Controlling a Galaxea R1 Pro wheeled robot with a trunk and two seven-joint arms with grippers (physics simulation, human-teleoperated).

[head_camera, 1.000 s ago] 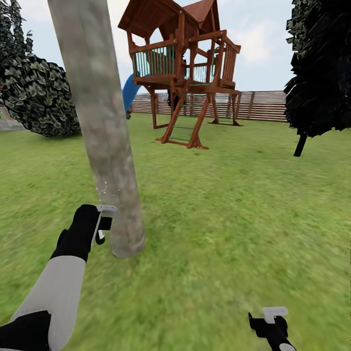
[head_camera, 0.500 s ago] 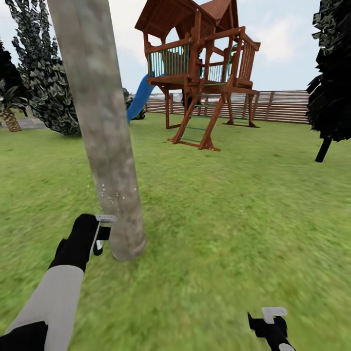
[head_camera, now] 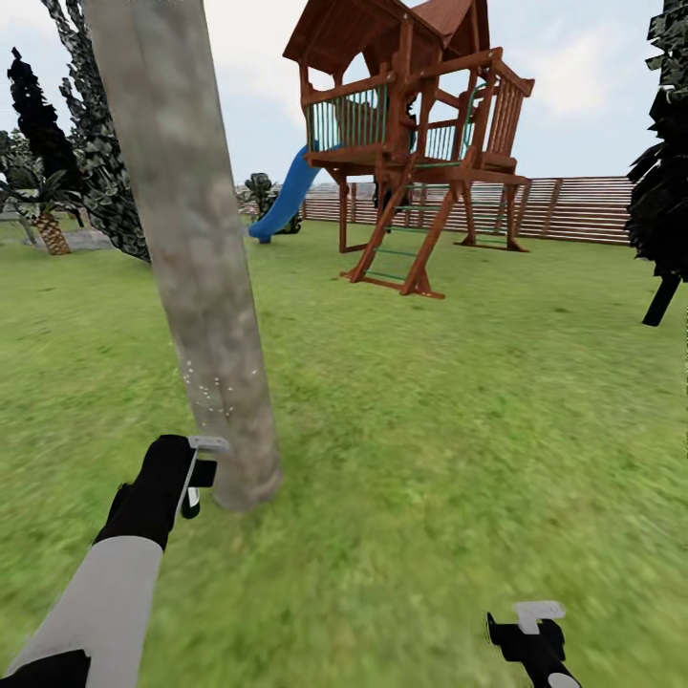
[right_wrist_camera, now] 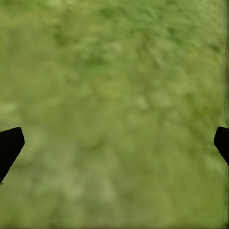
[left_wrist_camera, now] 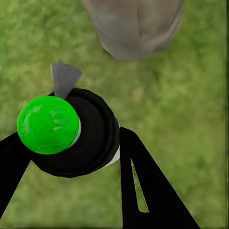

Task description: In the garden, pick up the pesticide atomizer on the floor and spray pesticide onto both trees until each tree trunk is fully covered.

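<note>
On the lawn (head_camera: pixel 459 401), beside the foot of the tree trunk (head_camera: pixel 191 258): left gripper (left_wrist_camera: pixel 71 157), jaws clenched on sprayer (left_wrist_camera: pixel 71 131) with green cap. White pesticide specks (head_camera: pixel 212 387) low on the bark. Right gripper (right_wrist_camera: pixel 114 143) over grass, jaws released wide.

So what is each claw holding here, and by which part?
The left claw is shut on the pesticide atomizer, gripping the black body just under its green cap, beside the tree trunk. The right claw is open over the grass, holding nothing.
</note>
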